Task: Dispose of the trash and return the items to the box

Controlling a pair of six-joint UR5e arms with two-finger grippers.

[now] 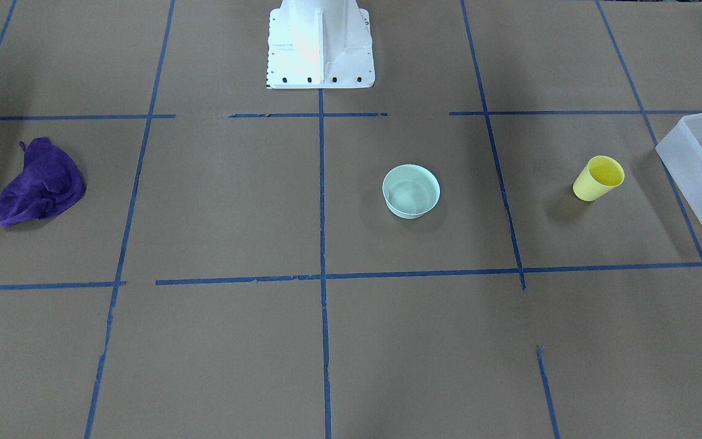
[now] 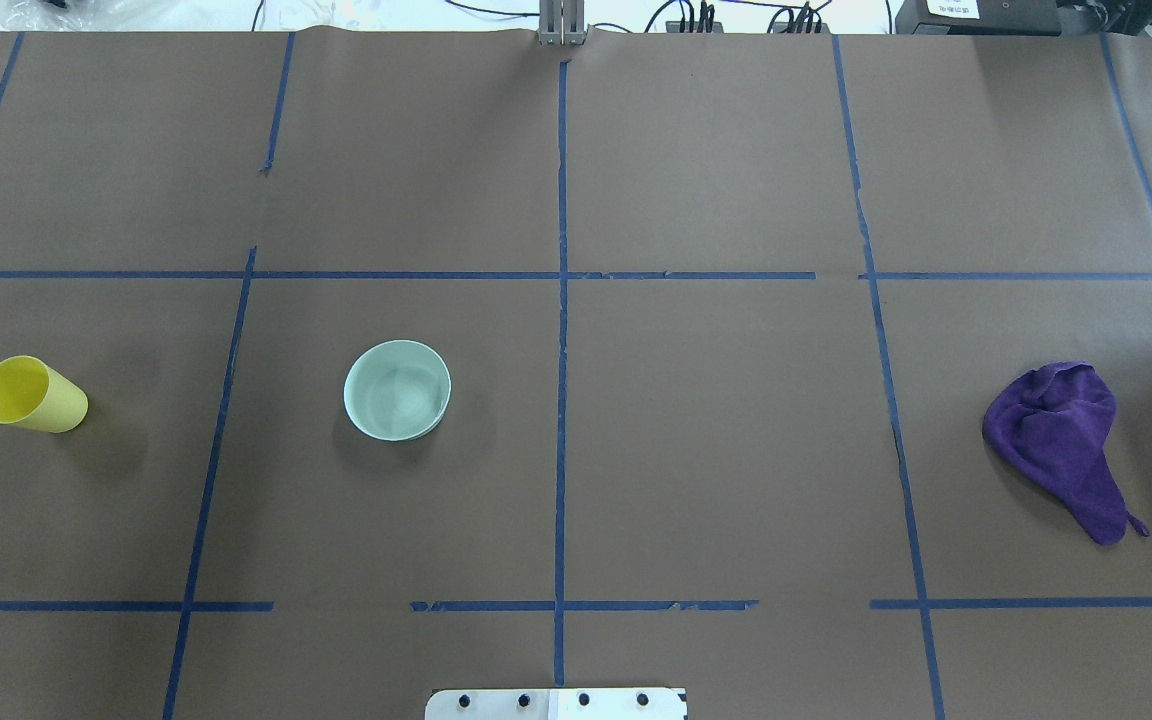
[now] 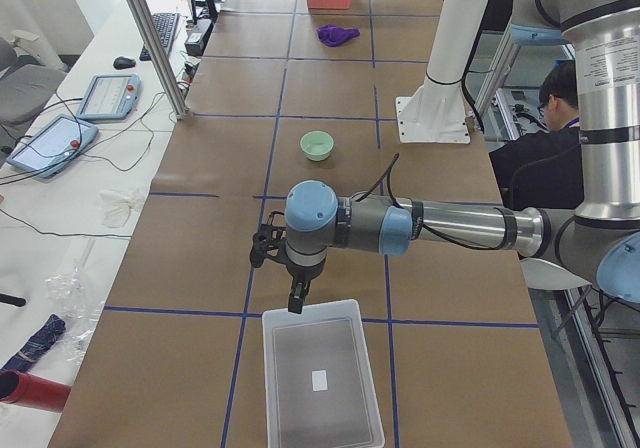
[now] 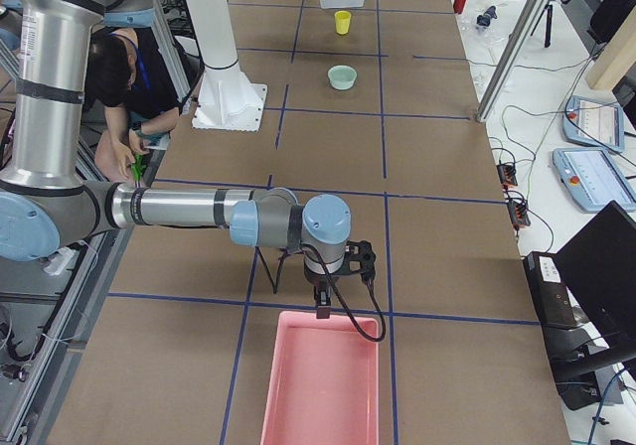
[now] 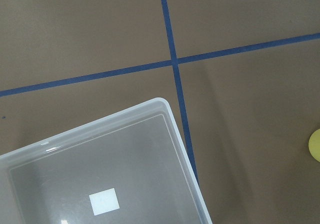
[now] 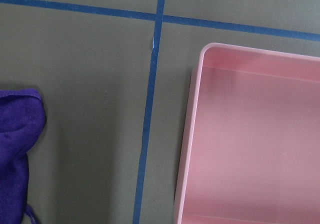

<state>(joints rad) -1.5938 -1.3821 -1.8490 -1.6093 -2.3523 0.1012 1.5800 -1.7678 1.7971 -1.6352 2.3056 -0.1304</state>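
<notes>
Collecting not yet begun. Yellow cup (image 1: 598,178) stands near the box (image 1: 686,183), mint bowl (image 1: 411,191) farther off. The left tool (image 3: 296,302) hovers above the box's edge, its opening impossible to tell; next it should probably reach the cup.

No writing can be read anywhere. The small white label (image 5: 105,202) on the bottom of the box (image 5: 167,134) looks blank. A white sticker (image 2: 952,8) on a black device (image 2: 1001,16) beyond the bench (image 2: 716,450) carries print too small to read.
</notes>
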